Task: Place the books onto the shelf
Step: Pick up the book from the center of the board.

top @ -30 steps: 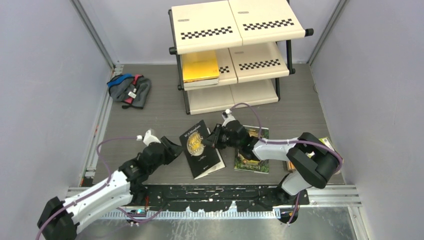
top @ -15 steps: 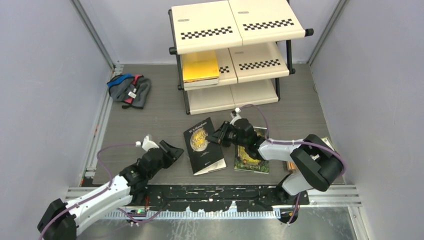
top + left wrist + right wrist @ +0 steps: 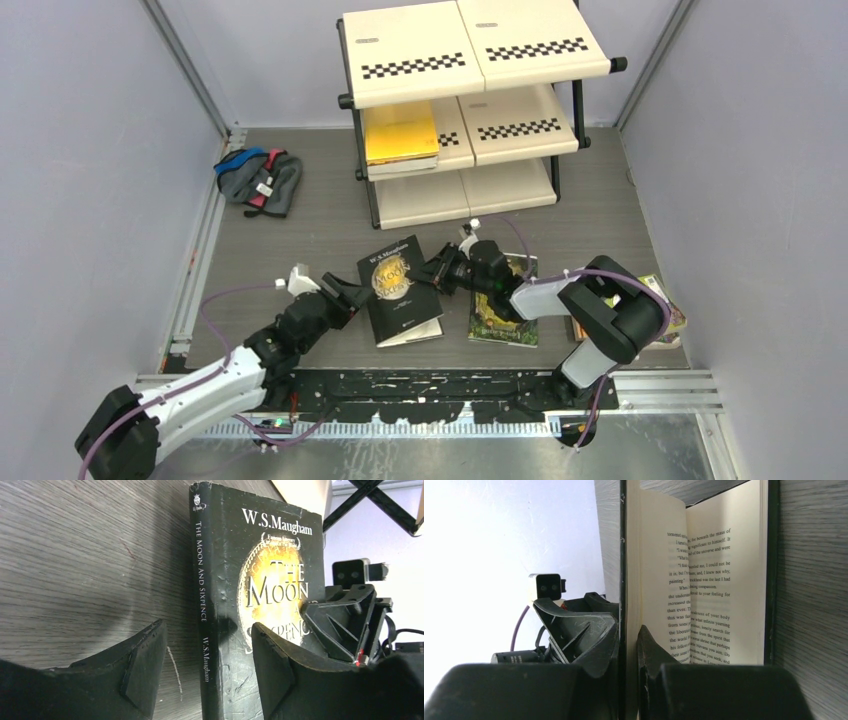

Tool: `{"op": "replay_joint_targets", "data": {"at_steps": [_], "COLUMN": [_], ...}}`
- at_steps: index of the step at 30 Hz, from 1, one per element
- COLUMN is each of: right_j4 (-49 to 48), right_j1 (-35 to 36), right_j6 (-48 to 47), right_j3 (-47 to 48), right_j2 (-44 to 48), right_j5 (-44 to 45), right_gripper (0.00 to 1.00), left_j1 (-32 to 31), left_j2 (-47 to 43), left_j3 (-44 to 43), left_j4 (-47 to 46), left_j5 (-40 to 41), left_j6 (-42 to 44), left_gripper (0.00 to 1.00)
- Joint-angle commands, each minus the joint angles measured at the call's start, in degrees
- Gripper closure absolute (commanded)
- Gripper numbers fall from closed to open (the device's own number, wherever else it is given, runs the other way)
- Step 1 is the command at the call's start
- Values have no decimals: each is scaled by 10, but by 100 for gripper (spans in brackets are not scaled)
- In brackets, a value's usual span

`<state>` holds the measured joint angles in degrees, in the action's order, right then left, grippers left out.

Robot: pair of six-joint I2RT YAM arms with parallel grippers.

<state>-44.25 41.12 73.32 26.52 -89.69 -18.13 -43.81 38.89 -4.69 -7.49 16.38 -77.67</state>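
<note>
1. Top view: take the black book [image 3: 398,290] as your landmark. It lies front cover up on the table [image 3: 300,225], on the near side of the shelf [image 3: 480,45] and apart from it.
2. Top view: your left gripper [image 3: 352,297] sits just beside the black book's spine edge with its jaws spread and nothing in them. Your right gripper [image 3: 440,272] meets the black book's opposite edge, about halfway along it. From up here you cannot tell how its jaws stand.
3. Top view: a green-gold book [image 3: 500,318] lies just right of the black book, partly under the right arm. A yellow-backed book [image 3: 400,132] rests on the shelf's middle tier, beyond the black book. A cloth bundle [image 3: 258,180] lies well apart, off the black book's far left.
4. Left wrist view: the left gripper [image 3: 207,645] straddles the spine of the black book [image 3: 260,580], which reads "The Moon and Sixpence". The fingers [image 3: 142,675] stand wide apart. A clear gap shows on the table side, and the jaws are not clamped on anything. The right gripper [image 3: 345,625] shows at the cover's far edge.
5. Right wrist view: the right gripper [image 3: 626,645] is nearly closed, pinching the front cover and a block of pages of the black book [image 3: 704,590] between its fingers [image 3: 649,650]. The cover and those pages stand lifted off the rest of the book, with a printed page exposed.
</note>
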Motion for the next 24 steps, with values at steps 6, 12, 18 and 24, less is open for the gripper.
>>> {"op": "replay_joint_targets", "data": {"at_steps": [6,12,18,24], "right_j4": [-193,-235,-240,-196], "right_j1": [0,5,15,15], "right_j6": [94,116,115,88], "right_j3": [3,0,5,12], "right_j2": [-37,-62,-71,-48], "right_j5": [-46,-50,-46,-38], "right_gripper": [99,99,99,99], "left_j1": [-1,-1,-1,-1], "left_j2": [8,19,11,-6], "left_j3": [-14,-10,-10,-10], "left_j4": [-70,-108,-137,-150], "left_j5": [-6,-10,-23,-54], "left_j6": [-19,-26,-20,1], "left_gripper": [36,37,44,67]}}
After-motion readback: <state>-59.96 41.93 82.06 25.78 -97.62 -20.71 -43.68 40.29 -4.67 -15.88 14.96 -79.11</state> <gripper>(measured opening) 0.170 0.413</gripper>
